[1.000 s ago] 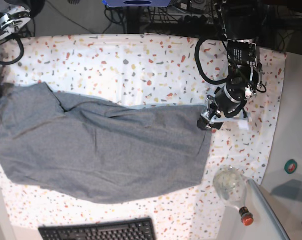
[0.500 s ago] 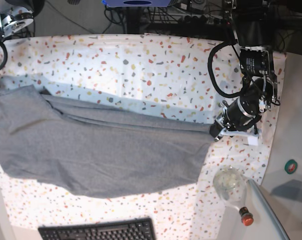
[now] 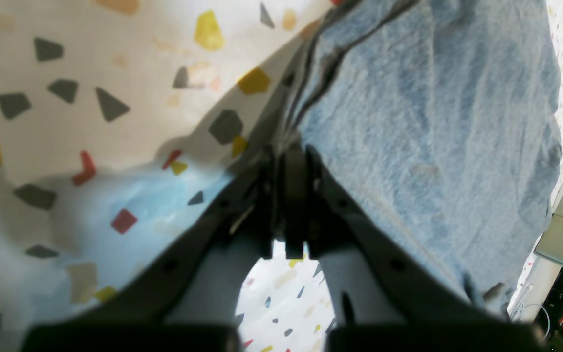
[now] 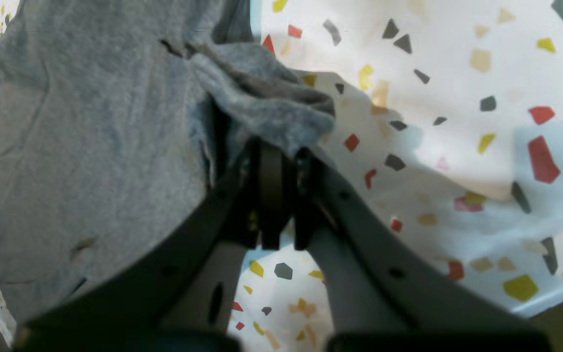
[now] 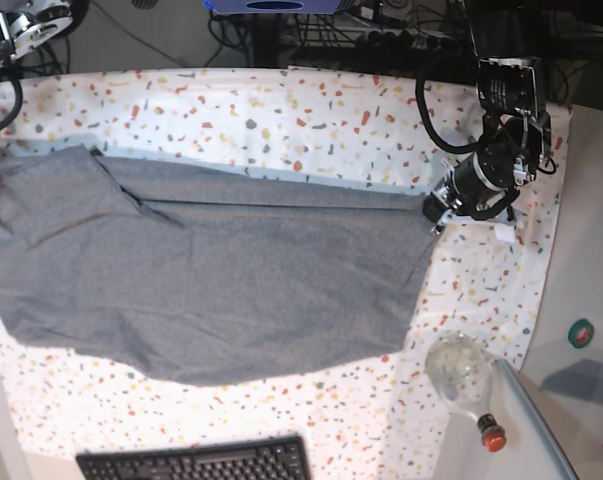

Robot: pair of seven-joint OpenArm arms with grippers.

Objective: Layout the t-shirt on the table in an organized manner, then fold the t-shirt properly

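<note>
The heather-grey t-shirt (image 5: pixel 211 280) lies stretched wide across the speckled table (image 5: pixel 281 120), its far edge nearly straight. My left gripper (image 5: pixel 431 212) sits at the shirt's right corner, shut on the hem. The left wrist view shows that gripper (image 3: pixel 289 156) pinching the t-shirt (image 3: pixel 433 122) edge just above the table (image 3: pixel 91 73). In the right wrist view my right gripper (image 4: pixel 274 146) is shut on a bunched corner of the t-shirt (image 4: pixel 91 146), over the table (image 4: pixel 457 98). In the base view that gripper is cut off at the left edge.
A black keyboard (image 5: pixel 196 462) lies at the near edge. A clear glass bottle (image 5: pixel 459 370) with a red cap stands near the right front corner. The plain grey side surface (image 5: pixel 591 250) with a green tape roll (image 5: pixel 581 332) borders the right. Cables crowd the far side.
Both grippers have shut on the shirt's corners. The left one moved right and toward the far side, and the shirt's far edge was pulled straight and taut.
</note>
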